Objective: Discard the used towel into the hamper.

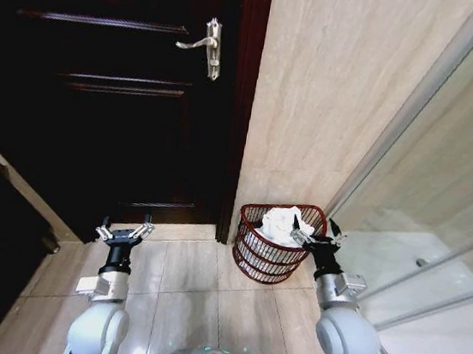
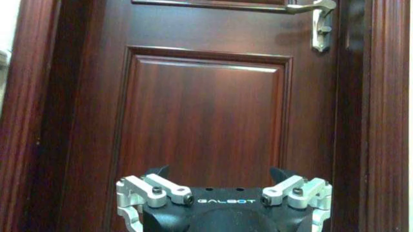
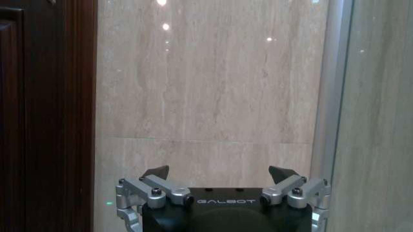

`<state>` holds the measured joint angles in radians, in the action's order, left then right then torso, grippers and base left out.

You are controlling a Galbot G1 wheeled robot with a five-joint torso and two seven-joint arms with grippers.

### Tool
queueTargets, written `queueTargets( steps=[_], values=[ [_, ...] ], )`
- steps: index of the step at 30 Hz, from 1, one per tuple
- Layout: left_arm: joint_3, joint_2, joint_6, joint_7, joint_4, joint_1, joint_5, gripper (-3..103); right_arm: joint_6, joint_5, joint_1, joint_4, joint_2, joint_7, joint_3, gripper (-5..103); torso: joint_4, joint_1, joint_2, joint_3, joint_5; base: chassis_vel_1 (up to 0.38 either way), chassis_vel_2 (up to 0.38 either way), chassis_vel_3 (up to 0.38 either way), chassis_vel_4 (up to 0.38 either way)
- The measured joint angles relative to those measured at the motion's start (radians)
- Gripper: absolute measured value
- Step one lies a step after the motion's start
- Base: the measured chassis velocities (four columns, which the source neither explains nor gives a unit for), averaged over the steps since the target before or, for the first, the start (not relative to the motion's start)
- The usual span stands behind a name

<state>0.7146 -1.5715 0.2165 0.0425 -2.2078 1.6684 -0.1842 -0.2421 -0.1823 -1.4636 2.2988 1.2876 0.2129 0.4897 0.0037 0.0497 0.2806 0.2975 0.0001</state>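
White towel (image 1: 280,224) sitting in the reddish-brown hamper (image 1: 271,259), on the tile by the beige wall.

Right gripper (image 1: 314,234) hangs just beside its rim, fingers spread, empty; left gripper (image 1: 123,233) open too, facing the dark door (image 2: 206,121). "GALBOT" printed on both.

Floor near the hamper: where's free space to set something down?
Bare tiles between the left claw and the hamper, in front of the door. Crowded on the hamper's other side: the right claw hangs at its rim, glass panel beside it. The towel fills the hamper.
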Motion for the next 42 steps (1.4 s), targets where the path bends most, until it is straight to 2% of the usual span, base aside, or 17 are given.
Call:
queueTargets(
  steps=[23,42],
  values=[
    [-0.016,0.001,-0.042,-0.001,0.033,-0.073,0.000,100,-0.006,-0.003,0.009,-0.007,0.017,0.006,0.027,100,-0.0001,0.002,0.005,0.003,-0.0001,0.013,0.012,0.014,0.014],
    [-0.012,-0.009,-0.057,-0.002,0.043,-0.098,0.006,100,0.000,0.002,0.035,-0.039,0.028,0.006,0.003,100,0.0000,0.028,0.080,0.052,0.0000,0.009,0.007,0.007,0.007]
  ],
)
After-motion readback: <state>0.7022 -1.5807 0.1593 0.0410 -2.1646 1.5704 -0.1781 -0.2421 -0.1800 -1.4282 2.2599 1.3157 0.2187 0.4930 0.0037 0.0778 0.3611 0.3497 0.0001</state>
